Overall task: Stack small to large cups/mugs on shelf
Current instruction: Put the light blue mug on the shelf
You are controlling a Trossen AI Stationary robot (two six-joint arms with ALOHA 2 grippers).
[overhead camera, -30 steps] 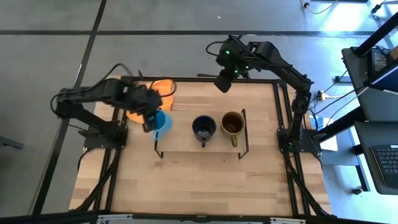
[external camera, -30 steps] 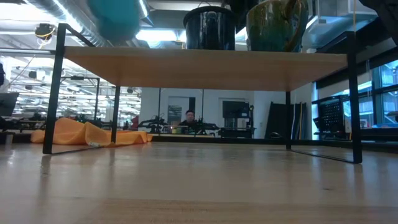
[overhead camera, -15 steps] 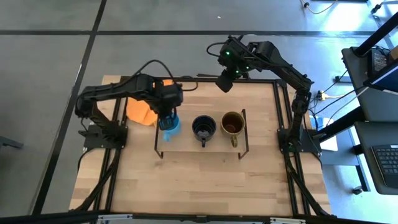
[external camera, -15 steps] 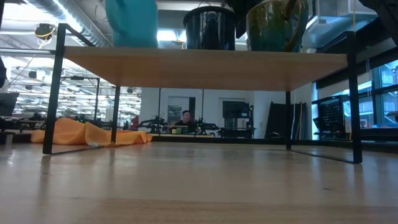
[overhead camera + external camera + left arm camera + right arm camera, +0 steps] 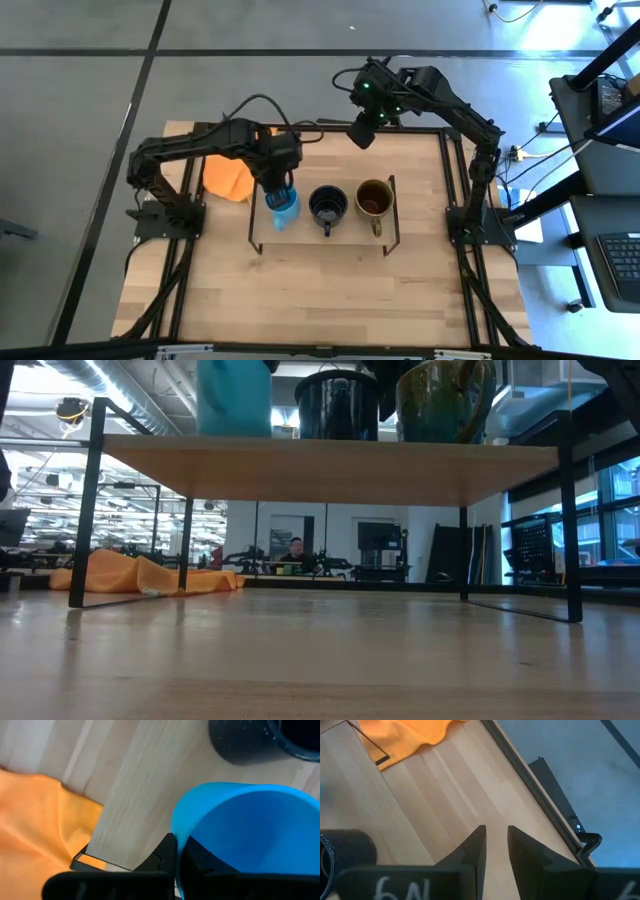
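Three mugs sit in a row over the shelf (image 5: 325, 240). From where we stand, the main risk is at its left end: the blue mug (image 5: 283, 207) is pinched by its rim in the left end effector (image 5: 279, 190), fingers clamped through the wall, as the left wrist view shows. In the low view its base looks level with the board, but we cannot tell whether it rests there. If we let go while it hangs tilted or sits too close to the left edge, it could tip off onto the table (image 5: 300, 290). A sideways drift could knock it against the black mug (image 5: 328, 205) just to its right. The brown mug (image 5: 374, 199) stands beyond that, nearer the right legs. An orange cloth (image 5: 225, 175) lies farther back left. The right end effector (image 5: 361, 133) hovers over the far table edge, well apart, fingers slightly parted and empty.
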